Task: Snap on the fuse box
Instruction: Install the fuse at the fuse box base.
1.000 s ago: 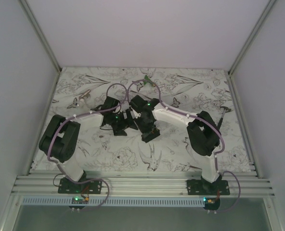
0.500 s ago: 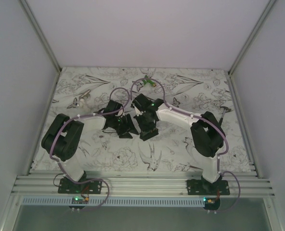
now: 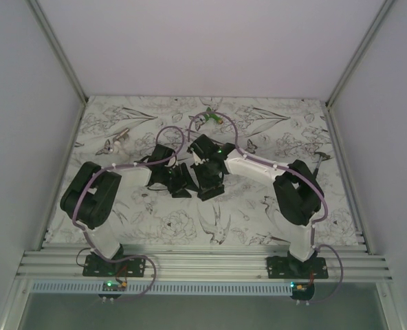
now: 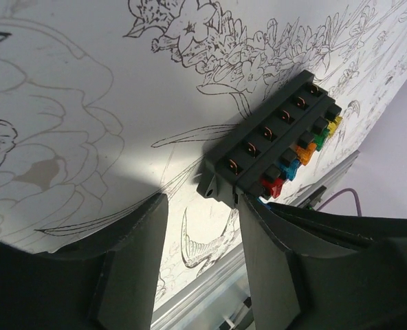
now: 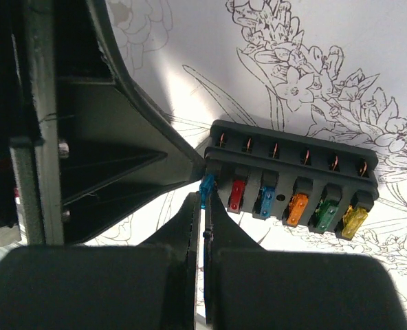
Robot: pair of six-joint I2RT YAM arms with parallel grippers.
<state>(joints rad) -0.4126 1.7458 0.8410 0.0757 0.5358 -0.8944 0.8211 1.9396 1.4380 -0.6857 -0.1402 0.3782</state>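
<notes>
Ana: Where is the fuse box (image 5: 293,161)?

Ben: It lies on the table (image 3: 258,206), the one with flowers and birds drawn on it. From above, the two arms meet near the middle and hide it. The right wrist camera shows it best. It is a long black block that runs from the middle out toward 3 o'clock.

Ana: What is in it?

Ben: A row of little fuses (image 5: 298,208) sits along its 6 o'clock side. They are red, blue, orange, green and yellow.

Ana: What is the right gripper (image 5: 205,203) doing?

Ben: Its two fingers are pressed together, and a thin blue fuse (image 5: 205,187) is pinched between them. The top of that fuse is right at the box's 9 o'clock end, beside the red one.

Ana: And the left gripper (image 4: 202,203)?

Ben: Its fingers are spread apart, and bare table shows between them. Nothing is in the gap. In its own camera, the box starts just past the fingertips and runs away toward 1 o'clock. The finger on the 3 o'clock side is right up against the box's near corner.

Ana: Is anything else on the table?

Ben: A green-and-white gadget (image 3: 212,118) lies at 12 o'clock from the two grippers, apart from them.
</notes>
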